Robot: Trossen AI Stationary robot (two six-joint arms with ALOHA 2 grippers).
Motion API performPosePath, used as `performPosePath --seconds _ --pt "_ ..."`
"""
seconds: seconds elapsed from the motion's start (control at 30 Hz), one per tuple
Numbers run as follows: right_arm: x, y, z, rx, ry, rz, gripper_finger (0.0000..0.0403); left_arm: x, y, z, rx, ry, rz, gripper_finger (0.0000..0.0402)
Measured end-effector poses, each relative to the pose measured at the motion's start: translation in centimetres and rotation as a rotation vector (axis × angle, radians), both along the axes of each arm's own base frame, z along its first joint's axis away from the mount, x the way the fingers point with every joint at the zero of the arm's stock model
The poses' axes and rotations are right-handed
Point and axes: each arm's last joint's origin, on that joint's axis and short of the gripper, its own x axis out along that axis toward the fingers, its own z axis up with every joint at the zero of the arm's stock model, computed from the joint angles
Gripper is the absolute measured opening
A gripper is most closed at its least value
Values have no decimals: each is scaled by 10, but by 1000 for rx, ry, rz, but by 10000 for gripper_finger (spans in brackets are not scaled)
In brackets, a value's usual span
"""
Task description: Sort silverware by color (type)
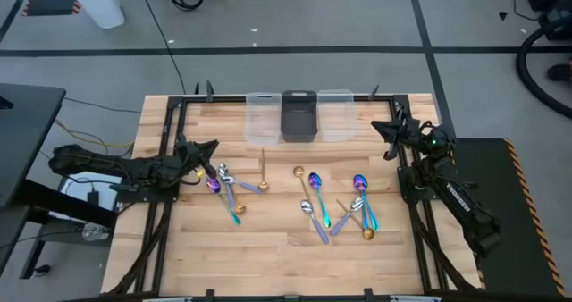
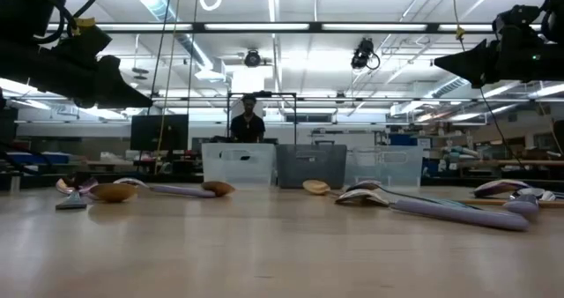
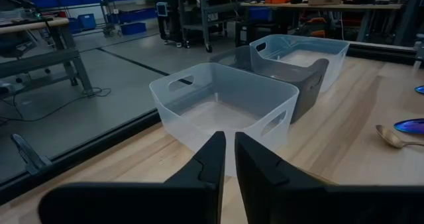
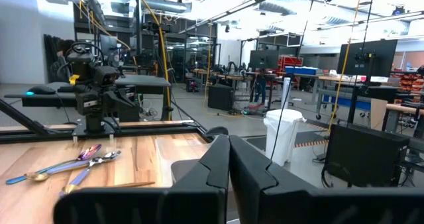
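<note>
We see the wooden surface (image 1: 268, 248) framed by a dark rail on its left, right and far edges. Three small bins stand in a row at the far edge: a clear bin (image 1: 261, 119), a dark bin (image 1: 299, 116) touching it, and a second clear bin (image 1: 335, 116) on the other side.

The silverware lies in three loose clusters across the middle of the surface. The left cluster (image 1: 226, 188) sits just beside the left pincer (image 1: 213, 146); a gold spoon (image 1: 264, 170) lies near it. The middle cluster (image 1: 315, 208) and the right cluster (image 1: 360, 208) are close together, with handles crossing. A broad bare strip of wood is open along the near edge, and another strip lies between the spoons and the bins.

The left pincer hovers above the left part of the surface, its fingers (image 3: 212, 159) narrow with a thin slit between them, holding nothing. The right pincer (image 1: 391, 128) hangs over the right far corner, near the second clear bin, fingers (image 4: 215, 161) pressed together and empty.

White lettering runs along the right arm; we cannot read it.
</note>
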Motion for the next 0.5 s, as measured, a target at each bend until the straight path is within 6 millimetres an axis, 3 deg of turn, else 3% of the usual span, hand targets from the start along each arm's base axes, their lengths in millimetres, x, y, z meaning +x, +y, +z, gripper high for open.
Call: performPosePath --seconds 0.5 --pt "0 0 0 0 0 0 20 0 -1 0 0 -4 -5 43"
